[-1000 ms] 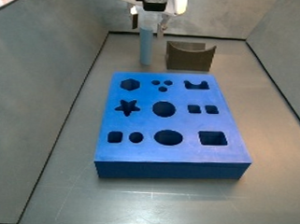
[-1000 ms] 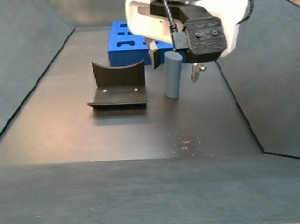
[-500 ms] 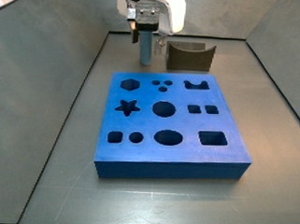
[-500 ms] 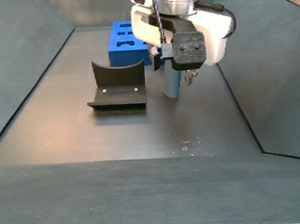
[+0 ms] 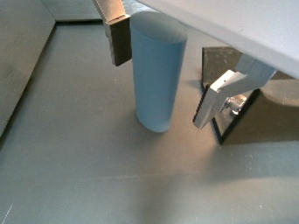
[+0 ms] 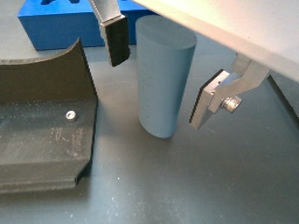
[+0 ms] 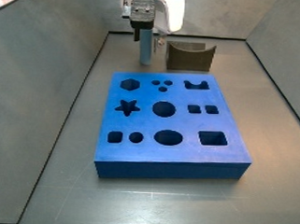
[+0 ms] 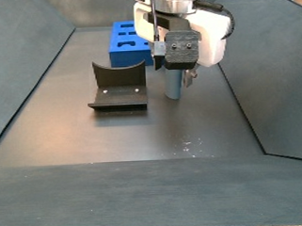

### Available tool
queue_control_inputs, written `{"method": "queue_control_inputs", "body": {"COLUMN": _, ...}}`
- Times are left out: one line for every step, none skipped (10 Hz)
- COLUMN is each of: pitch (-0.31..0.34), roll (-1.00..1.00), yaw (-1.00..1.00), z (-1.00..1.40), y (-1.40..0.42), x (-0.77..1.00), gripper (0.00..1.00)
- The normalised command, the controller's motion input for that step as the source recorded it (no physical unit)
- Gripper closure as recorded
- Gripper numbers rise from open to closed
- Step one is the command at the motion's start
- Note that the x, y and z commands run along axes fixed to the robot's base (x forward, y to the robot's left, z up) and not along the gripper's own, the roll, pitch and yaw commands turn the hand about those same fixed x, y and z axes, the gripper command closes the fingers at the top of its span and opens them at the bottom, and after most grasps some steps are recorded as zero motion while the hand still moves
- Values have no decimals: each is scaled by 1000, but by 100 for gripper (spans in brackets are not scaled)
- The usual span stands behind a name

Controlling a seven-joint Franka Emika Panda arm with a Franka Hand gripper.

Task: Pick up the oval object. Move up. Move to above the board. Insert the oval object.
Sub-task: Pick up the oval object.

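Beside fixture, pincer straddling oval object

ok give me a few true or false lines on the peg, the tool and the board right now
1. The oval object stands upright on the floor. True.
2. The tool has a finger on each side of the oval object, with gaps showing in both wrist views. True.
3. The oval object already sits in a hole of the board. False: it stands on the floor beyond the board, beside the fixture.
4. The tool hangs over the middle of the board. False: it is at the far end of the floor, around the oval object.
5. The board's oval hole is filled. False: it is empty.
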Motion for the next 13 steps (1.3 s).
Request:
{"method": "queue_control_inputs", "body": {"pitch": -110, "roll": -247, "yaw": 0, "z": 303, "y": 291, "x": -114, "gripper": 0}}
{"method": "queue_control_inputs", "body": {"pitch": -96, "roll": -173, "yaw": 0, "z": 209, "y": 166, "x": -74, "gripper": 0}}
{"method": "queue_control_inputs", "body": {"pitch": 0, "roll": 0, "yaw": 0, "z": -49, "y": -63, "x": 0, "gripper": 0}}
{"method": "queue_control_inputs", "body": {"pitch": -20, "roll": 0, "yaw": -91, "z": -123, "y": -200, "x": -26, "gripper": 0}}
{"method": "queue_control_inputs", "body": {"pitch": -39, "roll": 39, "yaw": -94, "z": 0, "y": -154, "x": -97, "gripper": 0}}
{"method": "queue_control_inputs", "body": {"pitch": 0, "roll": 0, "yaw": -14, "z": 0, "y": 0, "x": 0, "gripper": 0}}
{"method": "queue_control_inputs", "body": {"pitch": 0, "roll": 0, "yaw": 0, "z": 0, "y": 0, "x": 0, "gripper": 100}}
{"method": "queue_control_inputs", "body": {"pitch": -14, "roll": 0, "yaw": 3, "z": 0, "y": -40, "x": 0, "gripper": 100}}
{"method": "queue_control_inputs", "body": {"pitch": 0, "roll": 4, "yaw": 0, "z": 0, "y": -23, "x": 0, "gripper": 100}}
{"method": "queue_control_inputs", "body": {"pitch": 0, "roll": 60, "yaw": 23, "z": 0, "y": -100, "x": 0, "gripper": 100}}
{"method": "queue_control_inputs", "body": {"pitch": 0, "roll": 39, "yaw": 29, "z": 0, "y": -109, "x": 0, "gripper": 100}}
{"method": "queue_control_inputs", "body": {"pitch": 0, "roll": 29, "yaw": 29, "z": 0, "y": -137, "x": 0, "gripper": 100}}
{"method": "queue_control_inputs", "body": {"pitch": 0, "roll": 0, "yaw": 106, "z": 0, "y": -194, "x": 0, "gripper": 100}}
